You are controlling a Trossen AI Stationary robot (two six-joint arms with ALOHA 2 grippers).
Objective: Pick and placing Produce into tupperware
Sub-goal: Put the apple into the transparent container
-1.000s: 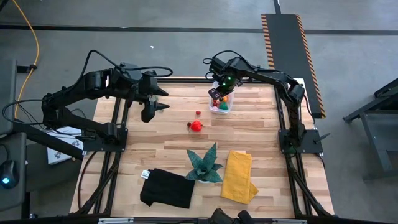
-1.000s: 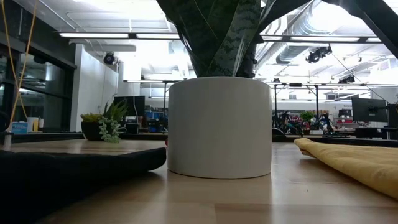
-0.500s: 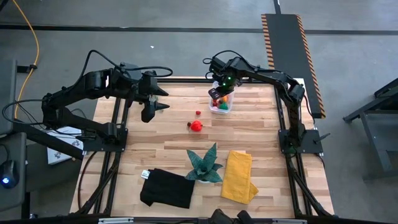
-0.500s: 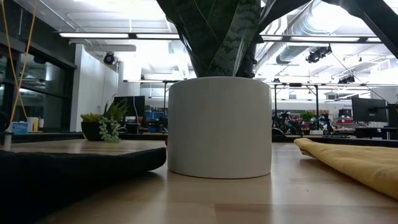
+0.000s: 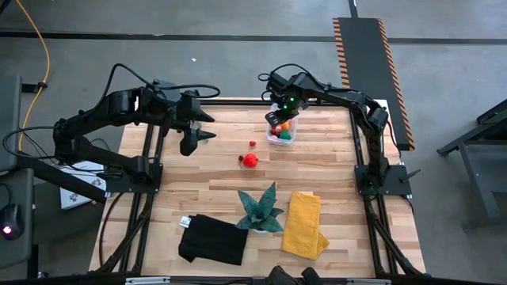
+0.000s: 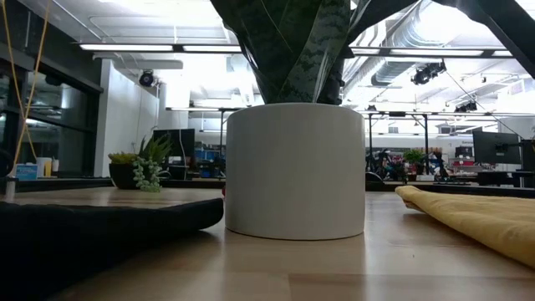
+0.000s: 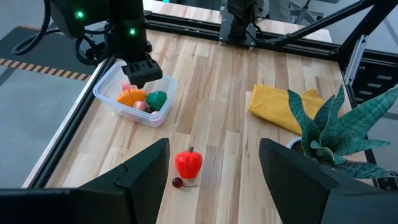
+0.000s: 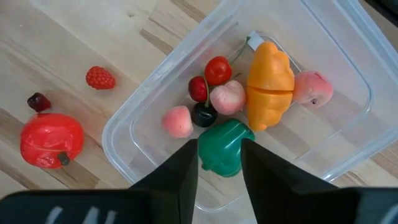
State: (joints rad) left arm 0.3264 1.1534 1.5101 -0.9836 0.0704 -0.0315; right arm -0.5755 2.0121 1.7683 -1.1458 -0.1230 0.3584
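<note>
The clear tub (image 5: 291, 139) stands near the table's far edge, right of centre. Inside it lie an orange piece (image 8: 268, 84), a green piece (image 8: 222, 146), pink pieces (image 8: 176, 121), red cherries (image 8: 217, 70) and a dark piece (image 8: 203, 114). My right gripper (image 8: 219, 168) hovers open over the tub (image 7: 109, 87), fingers either side of the green piece as seen from above, and touches nothing. On the wood beside the tub lie a big red piece (image 5: 249, 160), a small red berry (image 8: 99, 78) and a dark red bit (image 8: 38, 101). My left gripper (image 5: 207, 127) hangs open over the far left.
A teal spiky plant in a white pot (image 5: 260, 210) stands near the table's near edge and fills the low view (image 6: 294, 171). A folded yellow cloth (image 5: 304, 224) lies to its right, a black cloth (image 5: 212, 240) to its left. Bare wood lies between these and the red piece.
</note>
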